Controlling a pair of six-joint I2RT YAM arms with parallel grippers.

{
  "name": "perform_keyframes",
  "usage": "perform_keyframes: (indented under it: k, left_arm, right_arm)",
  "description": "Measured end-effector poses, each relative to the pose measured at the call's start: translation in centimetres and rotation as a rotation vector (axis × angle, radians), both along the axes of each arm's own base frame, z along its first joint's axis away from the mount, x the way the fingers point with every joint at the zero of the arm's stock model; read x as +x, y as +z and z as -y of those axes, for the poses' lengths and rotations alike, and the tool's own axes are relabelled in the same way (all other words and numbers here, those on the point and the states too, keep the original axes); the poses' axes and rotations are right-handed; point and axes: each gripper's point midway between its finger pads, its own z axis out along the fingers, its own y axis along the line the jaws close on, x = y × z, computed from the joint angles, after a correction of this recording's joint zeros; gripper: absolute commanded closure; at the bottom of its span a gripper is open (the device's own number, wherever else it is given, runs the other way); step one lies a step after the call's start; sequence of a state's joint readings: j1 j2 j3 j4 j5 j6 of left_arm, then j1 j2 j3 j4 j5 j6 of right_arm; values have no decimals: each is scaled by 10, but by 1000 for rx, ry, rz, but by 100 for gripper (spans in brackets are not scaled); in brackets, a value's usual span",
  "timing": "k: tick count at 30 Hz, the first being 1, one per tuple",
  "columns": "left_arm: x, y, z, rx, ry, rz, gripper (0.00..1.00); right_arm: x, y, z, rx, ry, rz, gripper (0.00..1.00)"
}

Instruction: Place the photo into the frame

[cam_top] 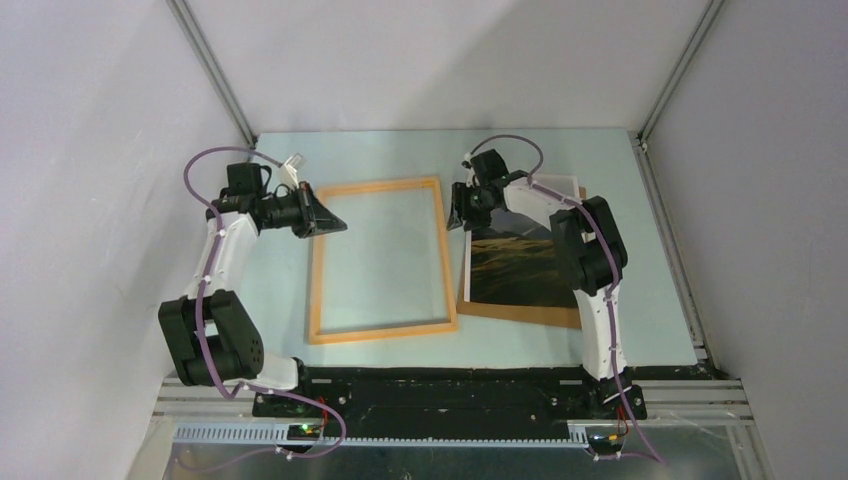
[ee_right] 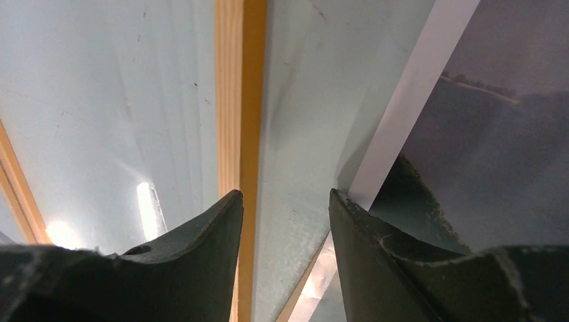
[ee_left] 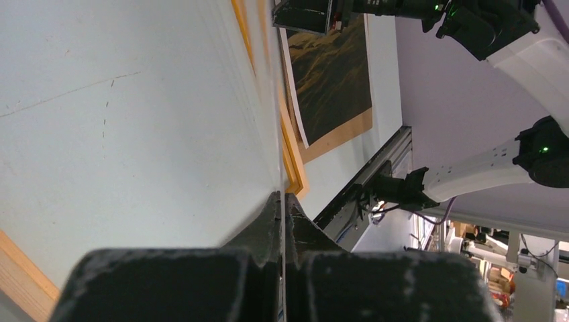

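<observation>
Orange-tan wood frame (cam_top: 380, 331), thin, rectangular, 1 pc, lies flat on table (cam_top: 650, 300). Glossy photo (cam_top: 520, 265), 1 pc, sits just right of it on flat brown backing board (cam_top: 520, 313). L arm bent, left pincer (cam_top: 340, 226) clenched, holding edge of thin clear sheet, over frame's far-left corner. R arm reaches far, right pincer (cam_top: 458, 215) released, jaws apart, pointing down btwn frame's right rail & photo's far-left corner.

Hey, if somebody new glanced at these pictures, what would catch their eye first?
The thin orange-tan frame lies flat at centre, its middle bare. Right of it, the dark mountain photo rests on a brown backing board. The right gripper, open, hangs between frame and photo; the left gripper, shut, points over the frame's far-left corner.
</observation>
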State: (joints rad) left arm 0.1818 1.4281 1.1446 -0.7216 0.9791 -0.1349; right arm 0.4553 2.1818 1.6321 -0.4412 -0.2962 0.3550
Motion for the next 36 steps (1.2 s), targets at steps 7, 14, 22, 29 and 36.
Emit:
perform_keyframes:
  k: [7, 14, 22, 29, 36]
  left_arm:
    - [8, 7, 0, -22, 28, 4, 100]
    - [14, 16, 3, -65, 48, 2, 100]
    - [19, 26, 6, -111, 58, 6, 100]
    - [21, 26, 10, -126, 61, 3, 100]
    - [19, 23, 18, -130, 40, -1, 100]
  right_arm:
    - [7, 10, 17, 2, -31, 12, 45]
    - [10, 12, 25, 11, -43, 11, 44]
    - [8, 21, 21, 43, -24, 13, 43]
    - [7, 40, 18, 78, -1, 40, 43]
    - [7, 54, 17, 90, 18, 70, 43]
